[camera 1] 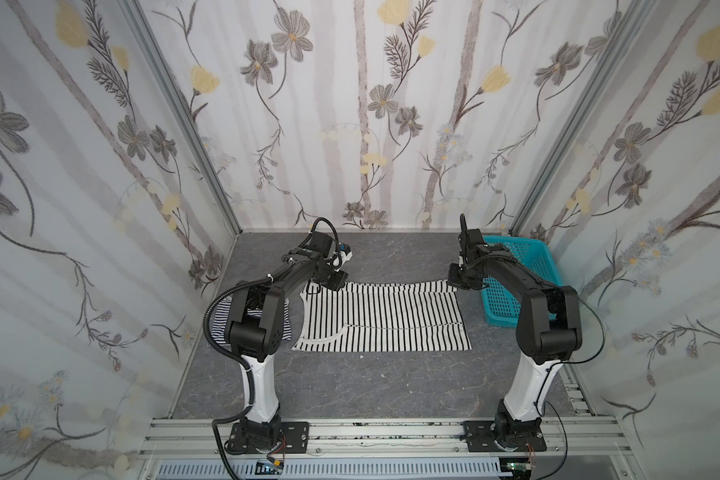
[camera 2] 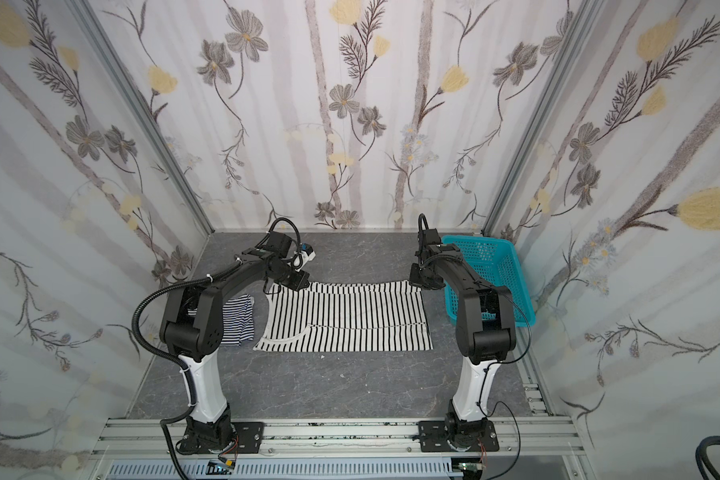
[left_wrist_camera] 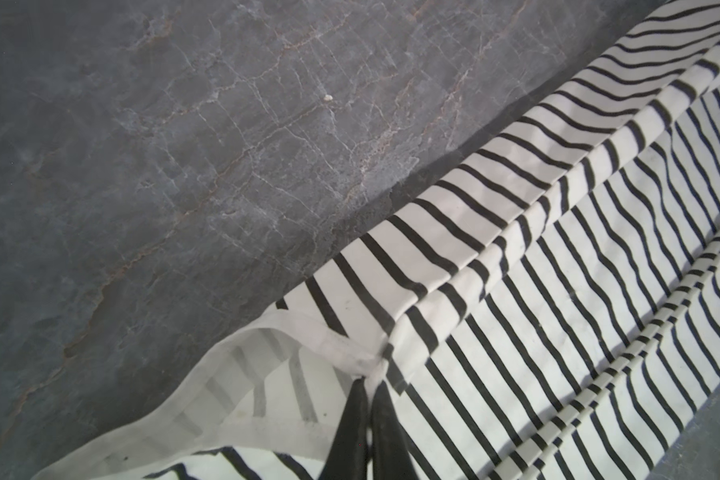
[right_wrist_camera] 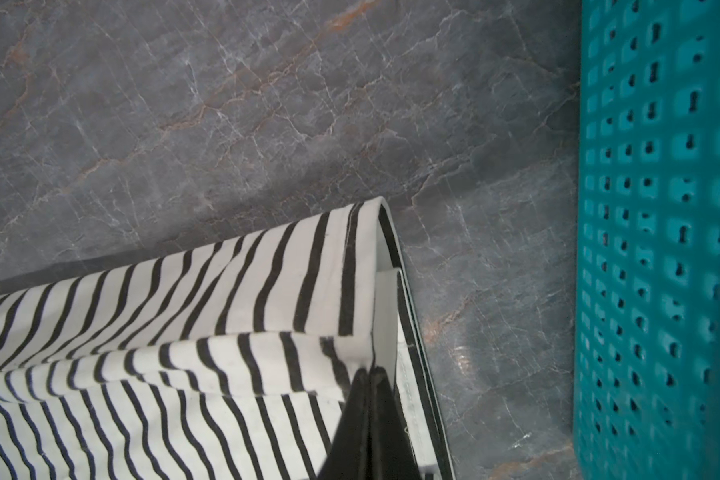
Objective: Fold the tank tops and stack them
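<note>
step in hand: a fold of the wide-striped tank top (camera 1: 383, 316), which lies spread flat between the arms. the left gripper (left_wrist_camera: 368, 380) has its jaws closed on the far strap-end edge. the right gripper (right_wrist_camera: 368, 370) has its jaws closed on the far hem corner, near the basket (right_wrist_camera: 657, 249). the fine-striped tank top (camera 2: 238, 320) lies folded at the left. the next move probably calls for carrying both corners evenly toward the near edge, with the cloth kept taut.

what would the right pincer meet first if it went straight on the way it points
The right pincer is shut on the wide-striped tank top, so that cloth comes first; beyond its fold, probably the grey table, though depth is unclear.
</note>
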`<state>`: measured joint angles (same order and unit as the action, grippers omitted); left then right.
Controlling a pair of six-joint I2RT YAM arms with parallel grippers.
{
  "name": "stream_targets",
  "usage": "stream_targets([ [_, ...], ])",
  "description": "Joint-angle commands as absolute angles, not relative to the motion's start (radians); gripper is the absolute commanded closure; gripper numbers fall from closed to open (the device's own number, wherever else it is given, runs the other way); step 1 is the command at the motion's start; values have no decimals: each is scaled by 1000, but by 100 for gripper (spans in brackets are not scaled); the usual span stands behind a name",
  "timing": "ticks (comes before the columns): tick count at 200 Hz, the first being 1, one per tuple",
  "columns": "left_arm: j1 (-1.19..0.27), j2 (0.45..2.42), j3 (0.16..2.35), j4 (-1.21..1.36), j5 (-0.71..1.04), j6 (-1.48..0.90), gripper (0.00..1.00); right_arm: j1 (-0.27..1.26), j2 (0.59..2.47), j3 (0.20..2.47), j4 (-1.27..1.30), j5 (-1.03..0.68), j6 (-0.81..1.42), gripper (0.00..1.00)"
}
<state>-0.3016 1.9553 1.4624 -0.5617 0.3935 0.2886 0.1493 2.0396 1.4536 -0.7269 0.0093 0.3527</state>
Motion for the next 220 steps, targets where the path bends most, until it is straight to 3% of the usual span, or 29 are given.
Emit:
stream_targets([
  [1,-317,1907,1403,-555,400,300,100,149,1986,1385,-647,44,369,100],
  [121,-376,1671,1065,-502,345,301,100,154,1769,1102,-585,40,407,100],
  [158,-385,1643,1005,-493,361,295,95,160,1741,1050,-575,54,421,100],
  [181,-390,1659,989,-484,339,289,76,167,1734,1027,-572,50,429,81],
  [197,-390,1662,991,-483,312,284,74,175,1698,1006,-573,57,446,70],
  [220,-390,1611,991,-483,279,293,71,185,1612,963,-546,24,490,64],
])
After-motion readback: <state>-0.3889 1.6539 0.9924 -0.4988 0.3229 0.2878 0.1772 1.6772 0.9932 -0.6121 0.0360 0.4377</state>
